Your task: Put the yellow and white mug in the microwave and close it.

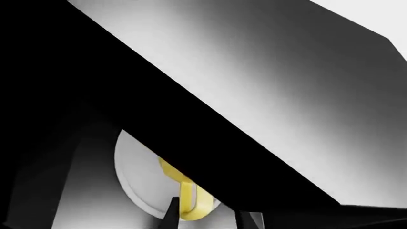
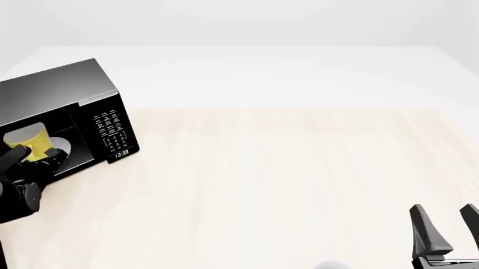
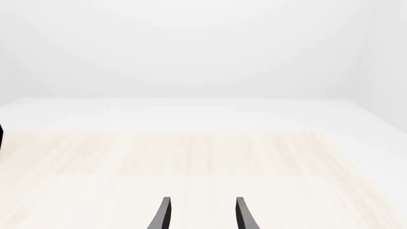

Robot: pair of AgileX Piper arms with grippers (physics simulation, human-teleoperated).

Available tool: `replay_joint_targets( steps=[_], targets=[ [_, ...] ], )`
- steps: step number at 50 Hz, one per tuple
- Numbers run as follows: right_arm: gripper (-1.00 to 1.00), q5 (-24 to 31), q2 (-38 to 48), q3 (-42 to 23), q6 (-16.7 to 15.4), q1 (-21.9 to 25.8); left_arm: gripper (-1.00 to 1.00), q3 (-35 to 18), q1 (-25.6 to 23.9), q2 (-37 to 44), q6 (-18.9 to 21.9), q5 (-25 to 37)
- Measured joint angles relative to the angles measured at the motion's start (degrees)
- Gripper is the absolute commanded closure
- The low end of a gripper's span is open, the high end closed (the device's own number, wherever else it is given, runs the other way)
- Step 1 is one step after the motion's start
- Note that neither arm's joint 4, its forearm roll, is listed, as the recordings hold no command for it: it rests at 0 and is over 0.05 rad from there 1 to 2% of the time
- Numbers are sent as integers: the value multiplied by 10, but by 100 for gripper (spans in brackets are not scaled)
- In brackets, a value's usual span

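Front view: yellow and white mug [image 2: 28,142] inside open microwave [image 2: 56,92], left gripper [image 2: 33,157] beside it, grip unclear. Right gripper [image 2: 446,224] parted over bare table [image 2: 284,168]; holding nothing.

Bare simulated tabletop scene: pale wood table [image 2: 284,185], blank white surroundings, microwave [image 2: 67,95].
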Motion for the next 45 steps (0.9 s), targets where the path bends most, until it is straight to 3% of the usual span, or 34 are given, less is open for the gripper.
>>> replay_joint_targets(
  steps=[12, 25, 45],
  targets=[
    [-100, 0, 0, 0, 0, 0, -100, 12, 12, -4, 19, -13],
    [-100, 0, 0, 0, 0, 0, -100, 59, 37, -29, 36, -23],
    [-100, 0, 0, 0, 0, 0, -100, 113, 27, -76, 26, -25]
  ],
)
